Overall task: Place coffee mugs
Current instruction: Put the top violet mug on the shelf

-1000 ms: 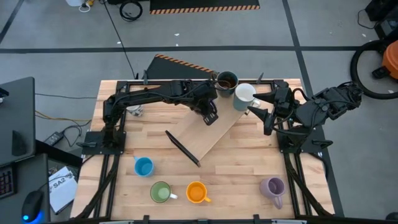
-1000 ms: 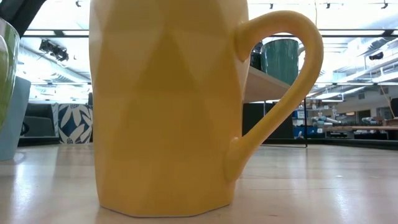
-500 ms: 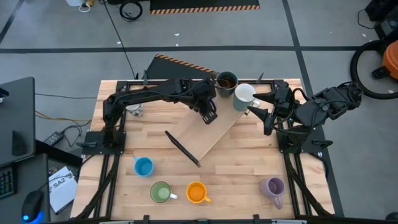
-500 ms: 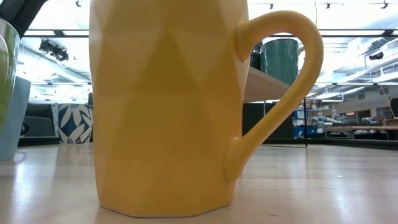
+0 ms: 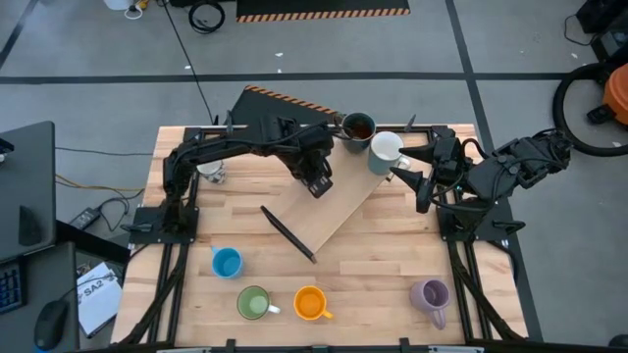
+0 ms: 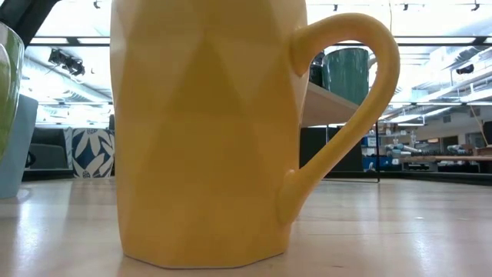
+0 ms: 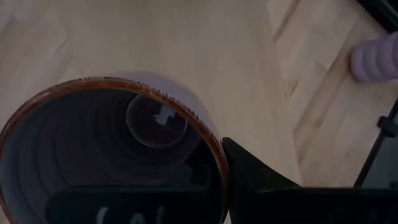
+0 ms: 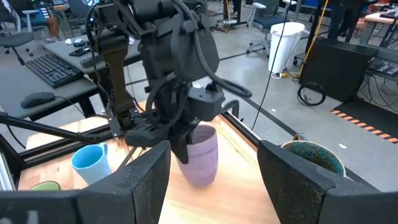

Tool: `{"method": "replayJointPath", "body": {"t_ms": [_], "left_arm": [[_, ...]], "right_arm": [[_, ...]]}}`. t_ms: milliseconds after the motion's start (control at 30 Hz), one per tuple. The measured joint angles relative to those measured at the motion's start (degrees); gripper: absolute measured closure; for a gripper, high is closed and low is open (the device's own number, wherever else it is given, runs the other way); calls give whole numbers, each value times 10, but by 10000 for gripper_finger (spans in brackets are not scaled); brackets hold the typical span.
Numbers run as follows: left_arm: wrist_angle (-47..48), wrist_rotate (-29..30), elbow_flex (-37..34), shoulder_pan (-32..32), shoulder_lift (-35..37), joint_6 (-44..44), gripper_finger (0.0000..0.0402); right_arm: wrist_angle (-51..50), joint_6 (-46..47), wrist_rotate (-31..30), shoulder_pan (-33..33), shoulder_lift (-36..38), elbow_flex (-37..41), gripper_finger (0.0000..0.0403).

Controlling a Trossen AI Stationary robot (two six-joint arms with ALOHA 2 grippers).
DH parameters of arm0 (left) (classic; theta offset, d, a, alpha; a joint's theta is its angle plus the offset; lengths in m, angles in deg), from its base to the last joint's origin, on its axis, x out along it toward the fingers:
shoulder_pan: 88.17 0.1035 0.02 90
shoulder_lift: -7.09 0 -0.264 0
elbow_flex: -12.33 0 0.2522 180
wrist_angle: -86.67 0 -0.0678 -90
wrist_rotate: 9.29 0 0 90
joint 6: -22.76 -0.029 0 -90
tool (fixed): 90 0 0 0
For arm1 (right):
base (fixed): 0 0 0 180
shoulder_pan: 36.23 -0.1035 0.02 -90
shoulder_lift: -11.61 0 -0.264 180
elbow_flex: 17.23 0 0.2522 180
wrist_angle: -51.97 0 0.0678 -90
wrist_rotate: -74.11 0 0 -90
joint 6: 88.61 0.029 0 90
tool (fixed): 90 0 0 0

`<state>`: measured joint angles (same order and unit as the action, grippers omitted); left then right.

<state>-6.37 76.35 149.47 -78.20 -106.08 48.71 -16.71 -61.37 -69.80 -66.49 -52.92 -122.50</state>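
My left gripper point(image 5: 316, 183) is over the tilted wooden board point(image 5: 339, 218), shut on a lilac mug point(image 8: 200, 157) with a brown rim and a dark inside point(image 7: 106, 155). The high view hides that mug under the gripper. A dark mug with a brown inside point(image 5: 357, 127) and a white mug point(image 5: 385, 149) stand at the board's far end. Blue point(image 5: 227, 262), green point(image 5: 254, 302), orange point(image 5: 310, 302) and lilac point(image 5: 430, 294) mugs stand along the table's near side. My right gripper point(image 8: 214, 186) waits open at the table's right, beside the white mug. My left gripper holds the lilac mug by its rim point(image 7: 217, 163), with one finger point(image 7: 255, 177) outside the wall and the other inside the hollow. It comes from above, pointing down. The mug hangs upright under it, and I cannot tell whether its base touches the board.
The orange mug point(image 6: 200, 131) fills the low view, with the green mug point(image 6: 6, 77) and the blue mug point(image 6: 17, 146) at its left edge. A small white thing point(image 5: 209, 173) lies near the left arm's base. A black strip point(image 5: 287, 233) edges the board.
My left gripper has moved a short way toward the table's left along the board, away from the dark and white mugs. The right arm and the standing mugs have kept still.
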Motion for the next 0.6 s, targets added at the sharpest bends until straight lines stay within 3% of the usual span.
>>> {"method": "replayJointPath", "body": {"t_ms": [467,600], "left_arm": [[-36,34,1,-13,-24,-31,355],[-54,44,0,-19,-25,-38,331]], "right_arm": [[13,0,4,0,0,0,156],[13,-1,4,0,0,0,156]]}}
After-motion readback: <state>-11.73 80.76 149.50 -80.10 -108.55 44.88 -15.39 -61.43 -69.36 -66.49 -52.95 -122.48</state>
